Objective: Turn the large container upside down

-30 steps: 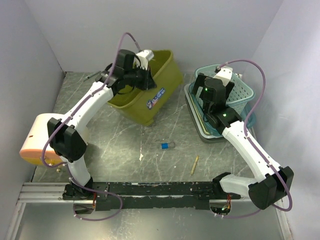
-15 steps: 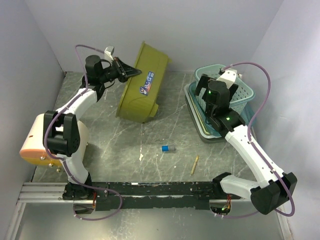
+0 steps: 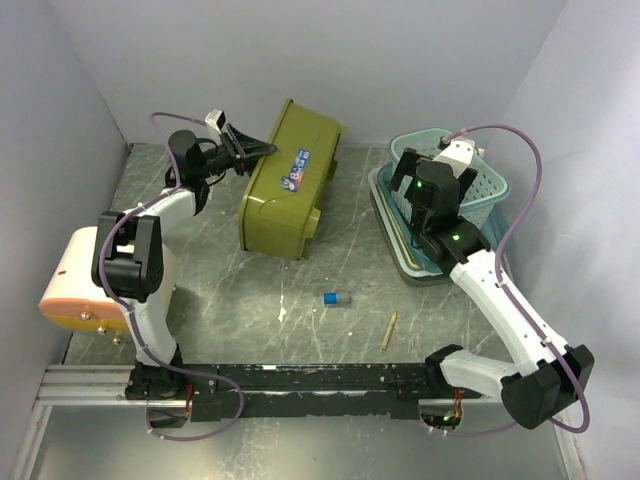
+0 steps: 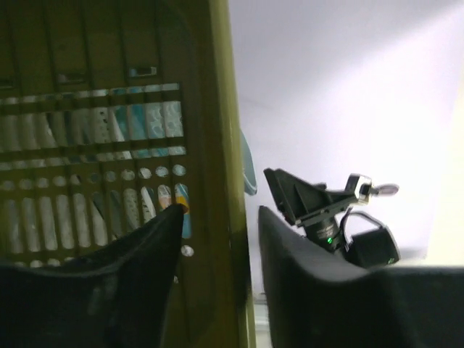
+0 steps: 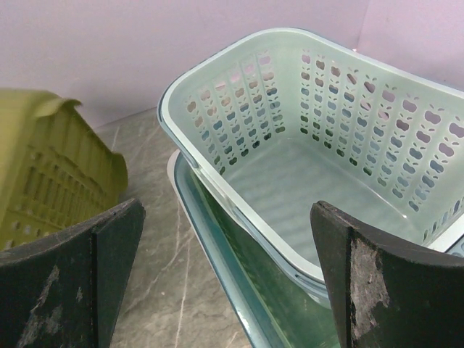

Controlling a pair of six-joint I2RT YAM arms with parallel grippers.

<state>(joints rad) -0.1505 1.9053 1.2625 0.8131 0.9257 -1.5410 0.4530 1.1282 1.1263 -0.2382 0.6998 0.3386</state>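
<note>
The large container (image 3: pixel 290 185) is an olive-green slotted tub at the back centre. It lies tipped over, with its stickered side turned up toward the top camera. My left gripper (image 3: pixel 256 150) stands open at its left rim. In the left wrist view the tub's wall (image 4: pixel 123 145) runs between the fingers of the left gripper (image 4: pixel 217 243), with a gap on the right side. My right gripper (image 3: pixel 432 175) hovers open and holds nothing over the teal basket (image 3: pixel 485 190). The right wrist view shows the right gripper (image 5: pixel 228 275) above that basket's rim (image 5: pixel 217 181), with the tub (image 5: pixel 58 174) at the left.
The teal basket sits in a teal tray (image 3: pixel 400 255) at the back right. A small blue cylinder (image 3: pixel 335 296) and a thin stick (image 3: pixel 389 329) lie on the table in front. A peach-coloured object (image 3: pixel 75 285) stands at the left edge. Walls close in at the back and on both sides.
The tub has gone from standing tilted to lying on its side. My left gripper swung left and back with its rim, then opened. The right arm has barely moved.
</note>
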